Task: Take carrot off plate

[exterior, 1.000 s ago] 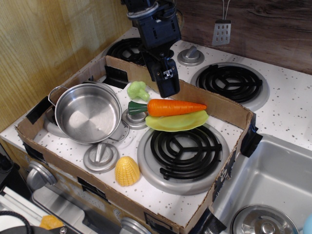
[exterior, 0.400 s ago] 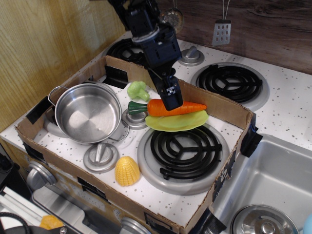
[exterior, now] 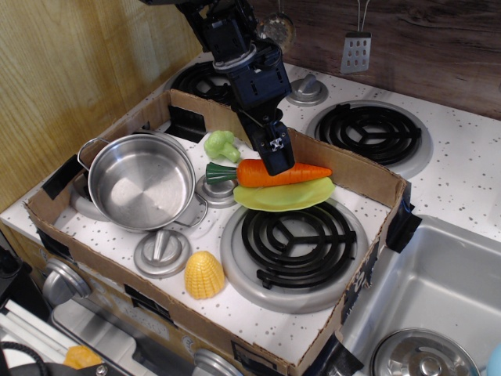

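The orange carrot [exterior: 301, 172] with its dark green stem lies across the lime yellow-green plate [exterior: 286, 196], stem pointing left. The plate rests on the far edge of the front burner inside the cardboard box. My gripper [exterior: 279, 166] has come down from the upper left onto the middle of the carrot. One black finger [exterior: 275, 153] stands in front of the carrot; the other is hidden behind it. The frames do not show how wide the jaws are, and the carrot still rests on the plate.
A steel pot [exterior: 142, 181] stands at the left, a light green broccoli [exterior: 222, 145] behind the carrot's stem, and a yellow corn cob [exterior: 204, 275] at the front. The cardboard box wall [exterior: 368, 178] rings the area. A sink [exterior: 438, 298] lies to the right.
My gripper has moved down and a little to the right onto the carrot's middle. In the last half second it has hardly moved. The carrot and plate have not shifted.
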### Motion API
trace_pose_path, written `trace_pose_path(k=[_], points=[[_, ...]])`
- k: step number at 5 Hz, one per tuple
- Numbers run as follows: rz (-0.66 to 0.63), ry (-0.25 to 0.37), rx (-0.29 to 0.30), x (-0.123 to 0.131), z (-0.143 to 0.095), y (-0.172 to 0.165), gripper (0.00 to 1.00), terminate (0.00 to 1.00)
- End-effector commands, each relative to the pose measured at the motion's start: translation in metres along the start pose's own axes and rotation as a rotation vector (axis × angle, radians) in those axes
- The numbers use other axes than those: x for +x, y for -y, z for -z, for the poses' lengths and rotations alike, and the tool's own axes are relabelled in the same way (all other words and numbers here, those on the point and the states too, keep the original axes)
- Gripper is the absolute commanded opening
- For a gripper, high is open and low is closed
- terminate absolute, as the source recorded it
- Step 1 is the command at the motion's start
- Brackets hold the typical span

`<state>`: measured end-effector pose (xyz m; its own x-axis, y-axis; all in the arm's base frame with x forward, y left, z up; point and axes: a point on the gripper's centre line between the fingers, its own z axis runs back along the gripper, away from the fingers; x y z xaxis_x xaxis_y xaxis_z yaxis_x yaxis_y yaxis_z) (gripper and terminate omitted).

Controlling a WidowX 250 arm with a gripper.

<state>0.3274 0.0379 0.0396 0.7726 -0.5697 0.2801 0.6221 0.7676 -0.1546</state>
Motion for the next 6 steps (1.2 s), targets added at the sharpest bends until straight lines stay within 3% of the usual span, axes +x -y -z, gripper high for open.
trace_pose_path(k=[1, 2, 4, 5, 6], points=[[-0.009, 0.06, 0.028, 0.003, 0.002, 0.001, 1.0, 0.0], [-0.018, 0.079, 0.045, -0.009, 0.009, 0.004, 1.0, 0.0], [-0.01, 0.05, 0.021, -0.019, 0.013, 0.001, 1.0, 0.0], [-0.009, 0.026, 0.023, -0.014, 0.006, 0.0, 0.0, 0.0], [-0.018, 0.03, 0.028, -0.009, 0.004, 0.002, 0.0, 0.0]])
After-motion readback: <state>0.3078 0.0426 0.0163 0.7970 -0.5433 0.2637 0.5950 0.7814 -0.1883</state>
